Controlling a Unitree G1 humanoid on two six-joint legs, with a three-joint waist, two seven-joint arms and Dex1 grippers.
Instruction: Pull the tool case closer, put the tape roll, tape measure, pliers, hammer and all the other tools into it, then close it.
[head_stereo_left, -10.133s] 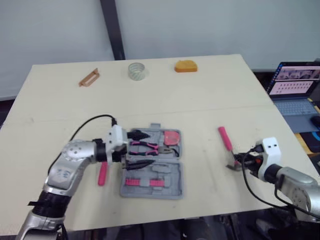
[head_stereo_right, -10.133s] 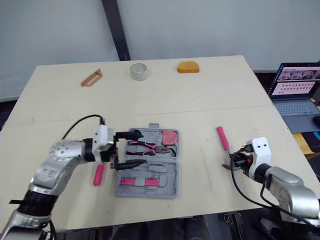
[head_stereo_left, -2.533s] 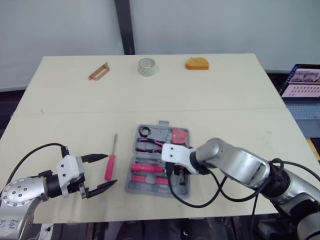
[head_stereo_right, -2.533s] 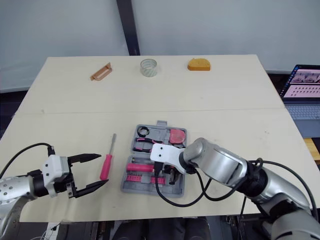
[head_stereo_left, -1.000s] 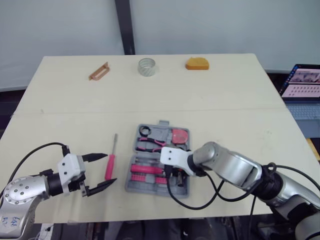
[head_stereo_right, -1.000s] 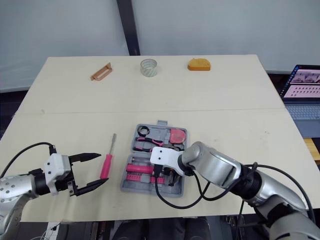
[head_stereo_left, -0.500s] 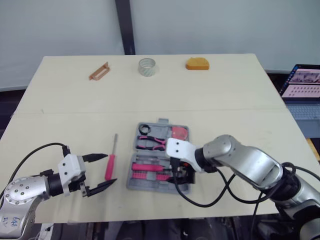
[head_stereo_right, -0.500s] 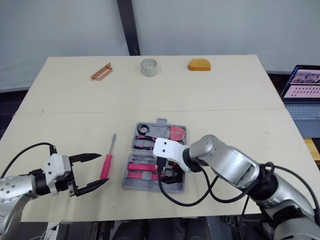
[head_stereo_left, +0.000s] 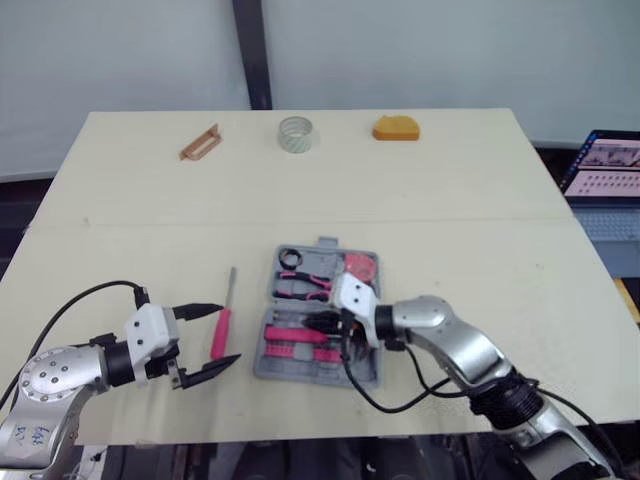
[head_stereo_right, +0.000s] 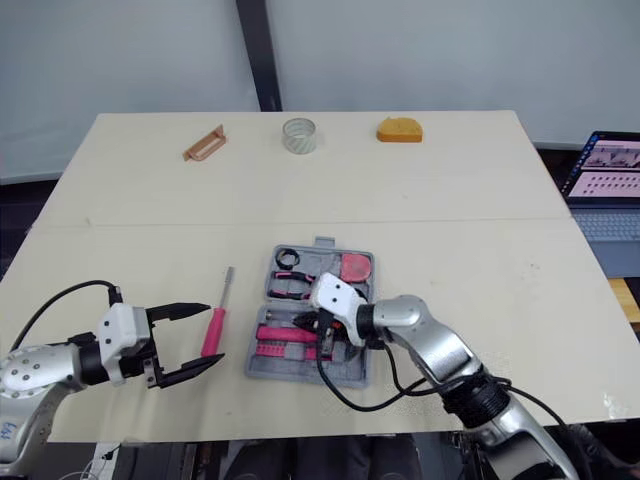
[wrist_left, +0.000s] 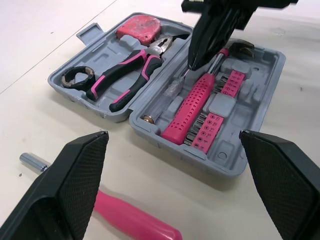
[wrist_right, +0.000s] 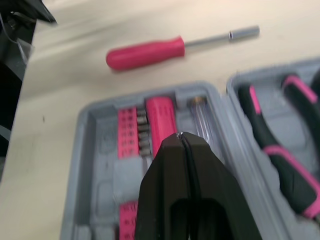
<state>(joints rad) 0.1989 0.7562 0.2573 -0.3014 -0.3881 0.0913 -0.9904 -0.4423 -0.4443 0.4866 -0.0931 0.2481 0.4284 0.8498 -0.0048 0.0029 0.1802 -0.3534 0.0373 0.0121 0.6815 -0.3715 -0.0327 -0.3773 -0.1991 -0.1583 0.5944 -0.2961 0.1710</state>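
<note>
We see the open tool case (wrist_left: 235, 165) near the front edge of the desk (head_stereo_left: 450, 200). Our right gripper (wrist_right: 181, 137) is clenched empty over the hammer (wrist_left: 192, 110) inside; our left gripper (head_stereo_left: 230, 334) gapes beside the screwdriver (head_stereo_right: 211, 332).

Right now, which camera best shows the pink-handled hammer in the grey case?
Left wrist view: the pink-handled hammer lies close, nearly whole. The right wrist view has the right gripper across its handle; the eye views show it distant.
</note>
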